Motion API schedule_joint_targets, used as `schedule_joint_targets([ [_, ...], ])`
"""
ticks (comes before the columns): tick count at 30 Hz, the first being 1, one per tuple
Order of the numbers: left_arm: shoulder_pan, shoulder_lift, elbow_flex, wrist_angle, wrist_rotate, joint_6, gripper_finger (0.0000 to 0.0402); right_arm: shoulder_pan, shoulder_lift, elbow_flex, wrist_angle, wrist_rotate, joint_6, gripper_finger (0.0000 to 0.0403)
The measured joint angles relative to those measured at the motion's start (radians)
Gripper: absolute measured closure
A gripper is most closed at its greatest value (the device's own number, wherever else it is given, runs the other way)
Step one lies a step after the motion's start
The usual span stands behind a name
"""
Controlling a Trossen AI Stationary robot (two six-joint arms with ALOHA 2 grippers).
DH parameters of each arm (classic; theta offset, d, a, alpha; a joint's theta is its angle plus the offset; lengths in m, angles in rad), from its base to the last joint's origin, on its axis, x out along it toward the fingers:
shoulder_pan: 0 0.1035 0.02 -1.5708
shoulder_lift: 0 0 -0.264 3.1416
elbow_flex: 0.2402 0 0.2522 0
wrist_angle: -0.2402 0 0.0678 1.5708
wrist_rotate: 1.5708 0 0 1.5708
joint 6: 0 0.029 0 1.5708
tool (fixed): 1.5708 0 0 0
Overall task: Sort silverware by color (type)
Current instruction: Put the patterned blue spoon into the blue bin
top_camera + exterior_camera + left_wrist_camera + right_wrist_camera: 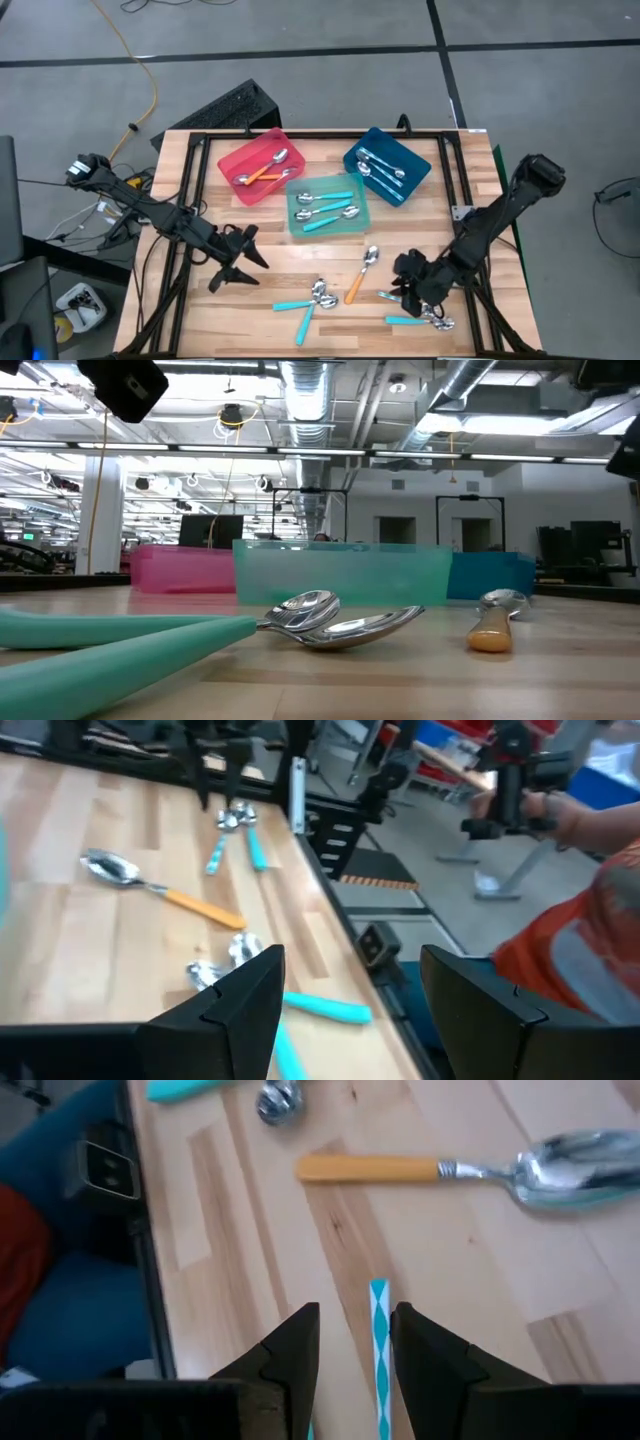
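A wooden bench carries three plastic trays along its far edge: a red tray with orange-handled spoons, a teal tray with teal-handled spoons, and a blue tray with pale-handled spoons. The left gripper hovers near the left edge, fingers spread wide, empty. The right gripper is low by the near right corner, its fingers part open above a thin teal-and-white patterned spoon handle. An orange-handled spoon and teal-handled spoons lie loose along the near edge.

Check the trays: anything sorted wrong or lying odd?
One oddity: the red tray holds two orange spoons plus a spoon with a pink-red handle. The teal tray and blue tray look consistent.
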Motion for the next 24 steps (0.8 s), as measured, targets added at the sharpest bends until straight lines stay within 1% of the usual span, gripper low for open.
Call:
schedule_joint_targets([
  [4,0.000,0.000,0.000,-0.008,-0.036,0.033,0.0184,0.017,0.047,0.000,0.025,0.001,0.010,0.0256],
  [8,0.000,0.000,0.000,0.014,-0.039,0.078,0.0184,0.009,0.084,0.000,0.091,0.001,-0.014,0.0256],
  [12,0.000,0.000,0.000,0.047,-0.039,0.099,0.0184,-0.011,0.092,0.000,0.177,0.004,-0.087,0.0256],
  [20,0.000,-0.033,0.000,0.070,-0.039,0.087,0.0184,-0.089,0.076,0.000,0.369,0.026,-0.304,0.0256],
  [24,0.001,-0.068,0.000,0.093,-0.040,0.099,0.0184,-0.126,0.076,0.000,0.431,0.019,-0.333,0.0255],
])
